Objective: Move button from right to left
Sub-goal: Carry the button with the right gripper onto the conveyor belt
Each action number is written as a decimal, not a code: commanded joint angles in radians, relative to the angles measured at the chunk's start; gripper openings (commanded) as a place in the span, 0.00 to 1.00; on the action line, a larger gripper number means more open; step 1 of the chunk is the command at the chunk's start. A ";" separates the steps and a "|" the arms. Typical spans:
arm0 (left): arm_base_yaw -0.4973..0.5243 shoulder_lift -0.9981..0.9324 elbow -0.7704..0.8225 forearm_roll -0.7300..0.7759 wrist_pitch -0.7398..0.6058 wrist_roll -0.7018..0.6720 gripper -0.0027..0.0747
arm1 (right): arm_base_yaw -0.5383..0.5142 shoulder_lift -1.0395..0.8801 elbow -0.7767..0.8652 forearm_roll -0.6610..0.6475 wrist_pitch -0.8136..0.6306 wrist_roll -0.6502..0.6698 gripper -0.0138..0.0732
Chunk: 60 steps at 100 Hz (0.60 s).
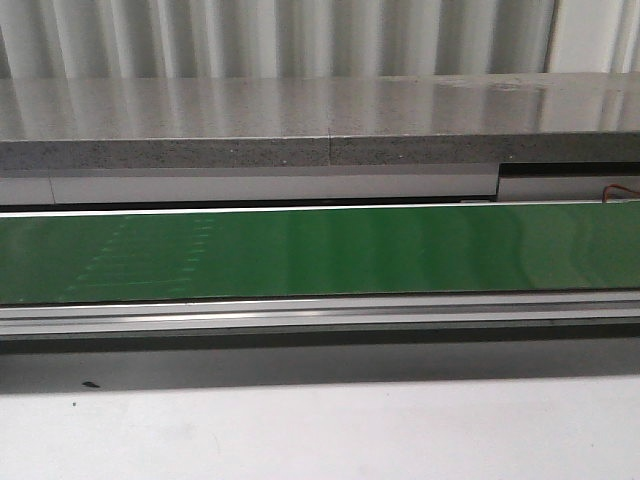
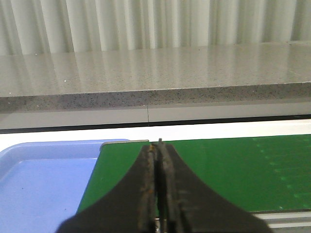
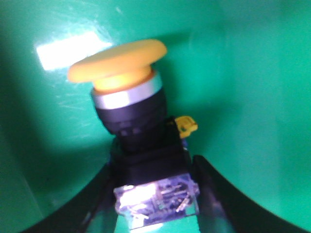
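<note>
Button: yellow-capped push-button [image 3: 133, 121] sits between right gripper [image 3: 155, 194] fingers, cap pointing away.
Right jaws: straddling its contact block, contact unclear.
Left gripper [image 2: 158, 145]: pressed closed, empty.

Counts, all three views

Buttons: 1, a single button [image 3: 131, 121] with one yellow cap, seen only in the right wrist view. Grippers in view: 2, the left gripper [image 2: 159, 145] and the right gripper [image 3: 155, 194]. Green belts: 1, the conveyor belt [image 1: 320, 250]. Blue trays: 1, the tray [image 2: 43, 179] at the belt's end. Grey stone counters: 1, the counter [image 1: 250, 120].
</note>
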 commanded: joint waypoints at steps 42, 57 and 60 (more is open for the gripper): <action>0.001 -0.034 0.038 -0.010 -0.076 -0.007 0.01 | 0.065 -0.261 -0.025 0.071 0.093 0.020 0.30; 0.001 -0.034 0.038 -0.010 -0.076 -0.007 0.01 | 0.136 -0.324 -0.025 0.102 0.131 0.073 0.30; 0.001 -0.034 0.038 -0.010 -0.076 -0.007 0.01 | 0.157 -0.330 -0.025 0.104 0.141 0.088 0.30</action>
